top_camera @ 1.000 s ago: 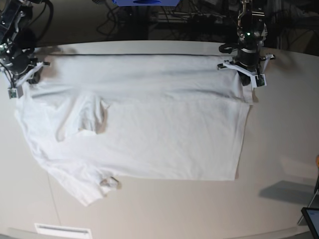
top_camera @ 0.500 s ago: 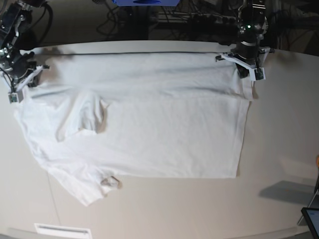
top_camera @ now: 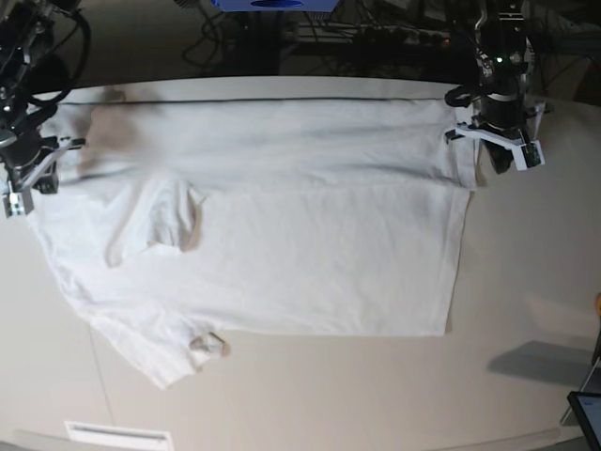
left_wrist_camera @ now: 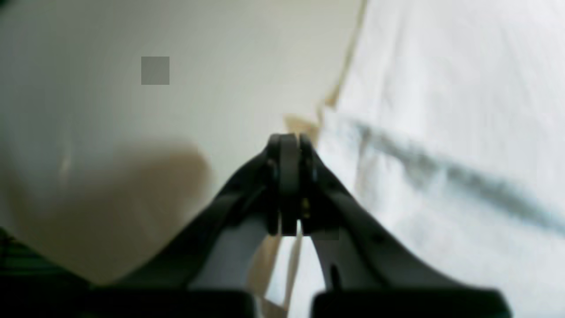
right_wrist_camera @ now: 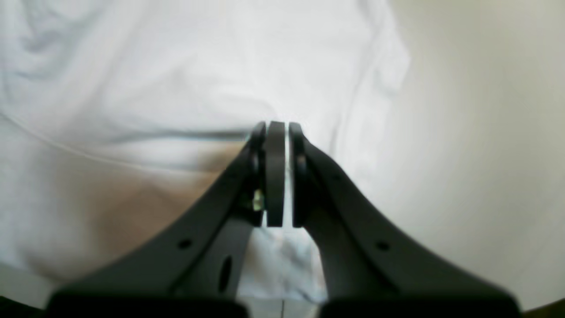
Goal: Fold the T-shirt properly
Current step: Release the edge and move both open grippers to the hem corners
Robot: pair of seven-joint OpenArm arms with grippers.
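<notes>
The white T-shirt lies on the off-white table, with its far side, sleeve included, folded in onto the body. My left gripper is shut and sits just off the shirt's far right corner. In the left wrist view its tips hang over bare table, with the shirt to their right. My right gripper is shut at the shirt's far left edge. In the right wrist view its tips hover over the cloth. I cannot tell whether they pinch it.
The table's far edge has cables and a blue object behind it. A dark screen corner sits at the front right. A white label sits at the front left.
Both arms have moved outward: the left gripper to the right, off the shirt's corner, the right gripper to the left and a little toward the front. The shirt has barely moved.
</notes>
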